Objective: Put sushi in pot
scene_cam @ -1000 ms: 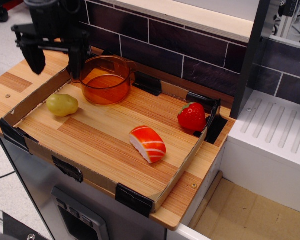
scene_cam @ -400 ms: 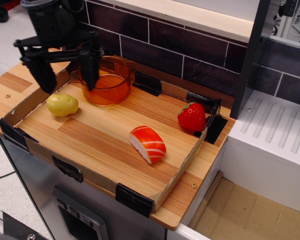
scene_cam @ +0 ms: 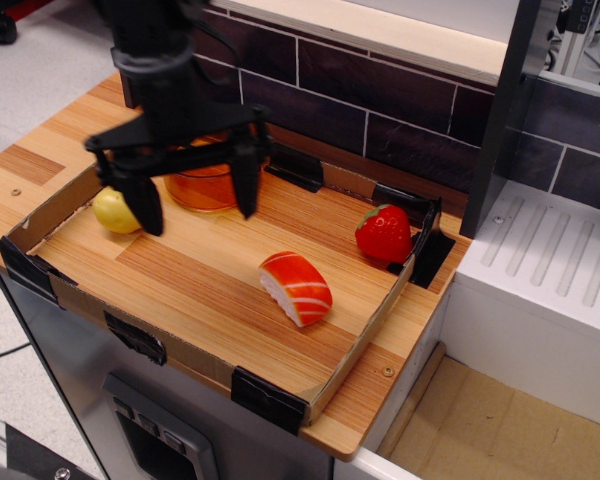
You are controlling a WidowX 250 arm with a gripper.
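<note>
The sushi (scene_cam: 296, 288), an orange-red piece with white stripes over a white base, lies near the middle of the wooden tray. The orange see-through pot (scene_cam: 202, 183) stands at the tray's back left, partly hidden behind my arm. My gripper (scene_cam: 197, 208) is black, wide open and empty. It hangs over the tray in front of the pot, to the left of the sushi and apart from it.
A yellow-green potato (scene_cam: 114, 211) sits at the tray's left, partly behind one finger. A red strawberry (scene_cam: 384, 234) sits at the right corner. The tray has low cardboard walls (scene_cam: 360, 345) with black clips. A dark tiled wall runs behind.
My gripper has moved right and forward, from the tray's back-left corner beside the pot to over the tray in front of the pot, closer to the sushi. It stays open.
</note>
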